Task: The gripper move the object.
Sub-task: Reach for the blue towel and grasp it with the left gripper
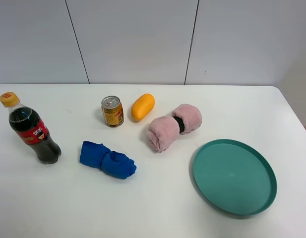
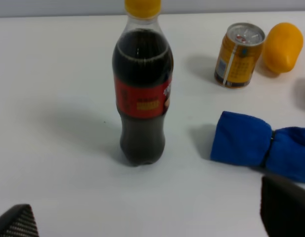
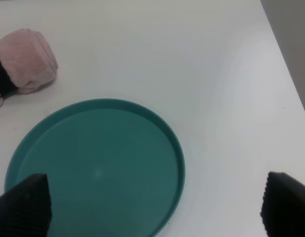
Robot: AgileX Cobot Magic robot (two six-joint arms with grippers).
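From the high camera, no arm in sight; on the white table, a nearly full cola bottle standing upright at the far left, a blue cloth roll nearer the front, a gold can just beside a yellow oval fruit-like thing, a pink plush roll near the middle, and a bare teal plate at the right. Task wording silent on which object. From the left wrist, left gripper spread wide with nothing between its tips, squared up on the bottle, near but apart from it, so probably the piece to shift. Likely weighty for its narrow foot, tall and quick to tip; smooth plastic wall, stiffened by the fill yet slick. Best pinched across the labelled body around mid-height, not at the cap or the tapered neck, and carried upright without jerks. From the right wrist, right gripper likewise splayed and holding nothing, hanging above the plate, with the pink roll off to one side and apart from the rim.
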